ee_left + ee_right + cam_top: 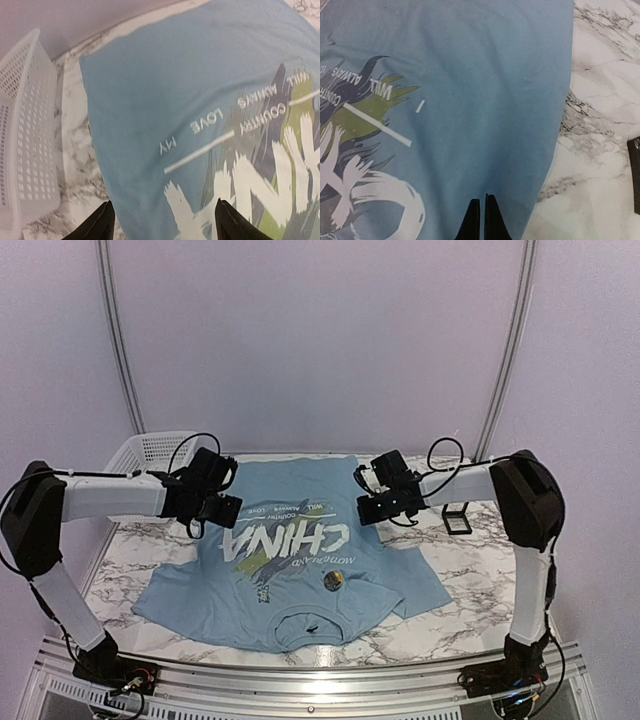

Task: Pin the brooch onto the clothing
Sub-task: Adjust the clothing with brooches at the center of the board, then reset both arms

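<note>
The clothing, a light blue T-shirt (290, 570) with white "CHINA" lettering, lies flat on the marble table with its collar toward the arm bases. The brooch (331, 581), a small round disc, sits on the shirt just below the lettering, right of centre. My left gripper (218, 508) hovers over the shirt's left side. In the left wrist view it is open (165, 220), with cloth (190, 100) below the gap and nothing between the fingers. My right gripper (385, 505) hovers over the shirt's right side. It is shut (482, 215) above plain blue fabric (485, 100) and holds nothing.
A white mesh basket (150, 450) stands at the back left, and its wall (25, 150) is close to the shirt's edge. A small black open frame stands on the marble right of the shirt, its edge (635, 170) showing. Curved frame poles rise behind.
</note>
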Controlling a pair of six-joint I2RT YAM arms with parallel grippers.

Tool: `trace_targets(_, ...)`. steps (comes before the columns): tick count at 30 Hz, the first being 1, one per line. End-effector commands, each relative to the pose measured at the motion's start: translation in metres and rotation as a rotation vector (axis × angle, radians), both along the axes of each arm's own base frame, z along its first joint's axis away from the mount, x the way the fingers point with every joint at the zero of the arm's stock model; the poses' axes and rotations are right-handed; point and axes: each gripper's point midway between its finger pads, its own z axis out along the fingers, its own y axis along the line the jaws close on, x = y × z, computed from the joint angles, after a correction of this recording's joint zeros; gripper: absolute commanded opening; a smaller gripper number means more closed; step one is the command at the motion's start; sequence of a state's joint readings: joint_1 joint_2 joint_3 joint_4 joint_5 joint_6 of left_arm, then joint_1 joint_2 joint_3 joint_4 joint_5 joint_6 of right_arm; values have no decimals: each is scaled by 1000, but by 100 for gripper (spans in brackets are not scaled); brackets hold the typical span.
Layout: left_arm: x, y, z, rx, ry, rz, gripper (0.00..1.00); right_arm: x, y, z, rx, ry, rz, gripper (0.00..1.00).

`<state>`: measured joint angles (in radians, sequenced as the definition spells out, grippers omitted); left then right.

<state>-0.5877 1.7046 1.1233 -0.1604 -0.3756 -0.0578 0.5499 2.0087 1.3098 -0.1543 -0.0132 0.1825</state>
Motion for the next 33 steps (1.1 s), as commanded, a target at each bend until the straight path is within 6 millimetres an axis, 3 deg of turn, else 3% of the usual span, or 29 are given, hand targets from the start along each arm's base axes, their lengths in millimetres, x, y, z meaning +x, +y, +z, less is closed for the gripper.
trace_targets(1,-57,13,-62,-55,186,65,70,27,-7,-32,5,66,29,0)
trace_targets(5,-83,34,-102,-2,268,117,70,42,-25,-48,-50,73,-20,0)
trace_targets(8,-90,49,-118,7,287,178,70,51,-49,-56,-93,89,-84,0)
trace_targets(12,-84,55,-115,40,261,197,70,58,-75,-52,-86,88,-140,0)
trace_targets(16,-82,56,-107,39,238,200,70,59,-61,-32,-38,57,-44,2)
trace_targets(20,-74,45,-63,24,131,115,71,55,-33,27,100,-20,88,20)
trace_targets(22,-69,37,-17,-13,16,80,72,47,-25,75,182,-108,134,30)
trace_targets(25,-72,41,48,-116,-163,90,72,17,-26,149,299,-268,179,44)
trace_targets(27,-84,57,80,-185,-282,130,75,-7,-35,189,359,-393,178,69)
trace_targets(28,-90,68,93,-212,-340,159,76,-21,-42,200,378,-431,168,74)
trace_targets(29,-97,80,106,-238,-399,191,78,-33,-51,205,381,-456,139,94)
trace_targets(33,-128,141,123,-202,-567,370,88,-72,-90,199,355,-487,1,98)
